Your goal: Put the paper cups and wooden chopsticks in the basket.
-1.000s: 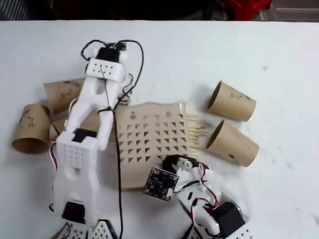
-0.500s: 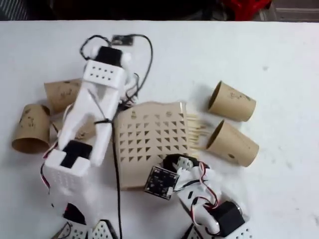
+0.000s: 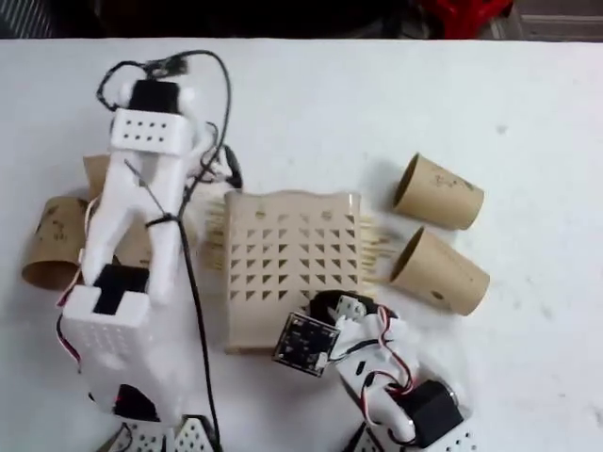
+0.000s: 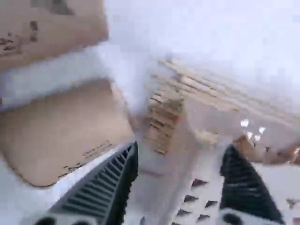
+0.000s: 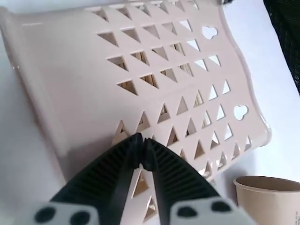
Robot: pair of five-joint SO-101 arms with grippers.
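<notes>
**A:** What worries you most here?

**B:** The basket (image 3: 292, 259). It lies mid-bench, toward the near edge, with a perforated wall facing up, and I can see no open mouth from above. As it lies, I judge nothing can be dropped in until it is righted.

**A:** And the chopsticks?

**B:** The chopsticks (image 3: 377, 247) poke out from under the basket on both sides. Any turn or shove of the basket could drag them and scatter them across the bench (image 3: 377, 104).

**A:** The cups?

**B:** They all lie on their sides, so a nudge may roll them. The right cups (image 3: 440, 271) are between the basket and the bench's right edge. The left cups (image 3: 57, 243) are near the left edge, partly under the left arm, and that arm or its cable could knock them.

**A:** What about the left pincer?

**B:** The left pincer (image 4: 180, 157) stands wide and holds nothing. The basket's corner and some chopstick ends sit between its jaws, with a cup just beside one jaw. If it closes there it might pinch sticks along with the rim, or slip off.

**A:** The right one?

**B:** The right pincer (image 5: 142, 151) is closed tip to tip and empty. Its tips are at the basket's perforated wall, on the side toward the bench's near edge, but I cannot tell whether they press on it. With both arms at one basket, they could push against each other.
</notes>
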